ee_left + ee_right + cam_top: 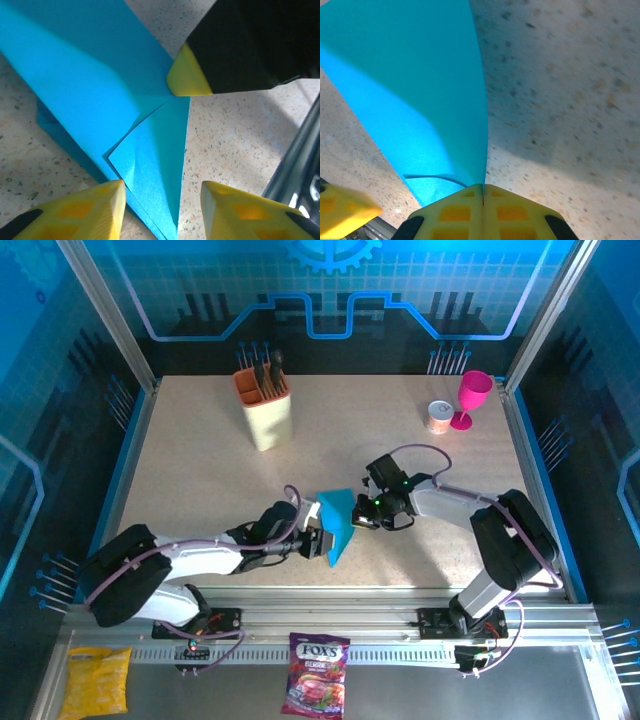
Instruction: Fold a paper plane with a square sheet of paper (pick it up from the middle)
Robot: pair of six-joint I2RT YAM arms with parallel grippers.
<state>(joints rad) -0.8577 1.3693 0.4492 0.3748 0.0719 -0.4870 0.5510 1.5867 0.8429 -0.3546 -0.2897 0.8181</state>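
Right gripper (483, 201) is sitting clenched, both yellow fingers pressed flat together and pinching one edge of the sheet of paper (415, 95), which is rising away from the pads as a smooth cyan sheet over the speckled table (560, 100). Left gripper (161, 212) is standing released, its two fingers (95, 212) apart, with a pointed, creased end of the paper lying in the gap; one finger is overlapping the paper's edge, contact cannot be told. From above, both grippers are meeting in front of the beige utensil holder (266, 410) and a little to its right, well apart from it, one on either side of the paper. The paper is showing there as a folded wedge, its wide end toward the holder and its point away from it. A pink goblet (473, 398) and a small cup (438, 417) are standing far to the holder's right, about level with it. A candy bag (317, 687) and a yellow packet (96, 681) are lying much farther from the holder, off the tabletop, beyond the arms' bases
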